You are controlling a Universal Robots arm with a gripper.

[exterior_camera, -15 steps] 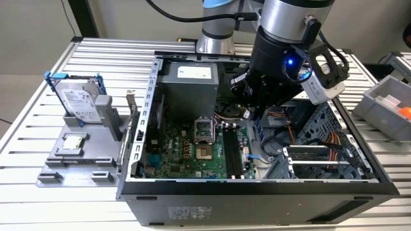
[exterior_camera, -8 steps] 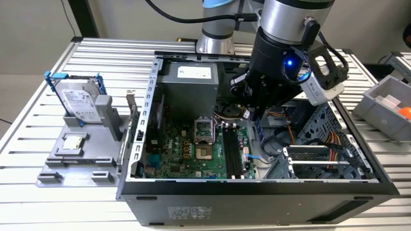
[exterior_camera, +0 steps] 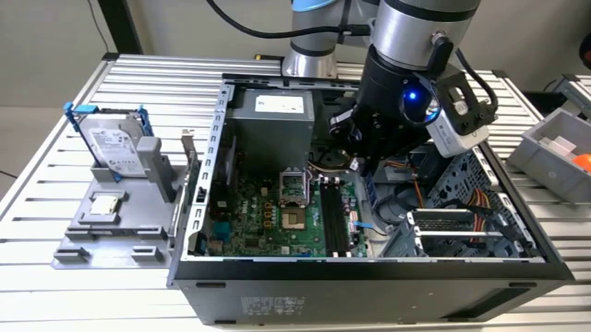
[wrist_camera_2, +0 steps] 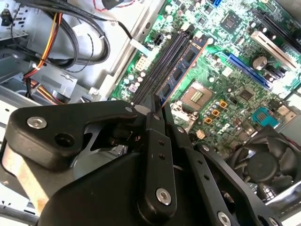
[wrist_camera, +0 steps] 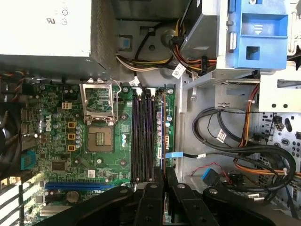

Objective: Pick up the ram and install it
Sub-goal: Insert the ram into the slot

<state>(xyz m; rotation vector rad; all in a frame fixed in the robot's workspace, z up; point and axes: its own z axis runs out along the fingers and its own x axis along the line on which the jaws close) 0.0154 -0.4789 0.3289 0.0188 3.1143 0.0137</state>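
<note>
Clenched narrowly on the ram, judging by the fingers in the second wrist view, with the grip toward one end of the stick. Held on edge and reaching straight away from the fingers, long axis in line with the black memory slots, at the outer side of that row. Seated or just above: cannot tell. Beyond, green motherboard and open processor socket. Farthest out, in the exterior view, open case on the slatted desk.
</note>
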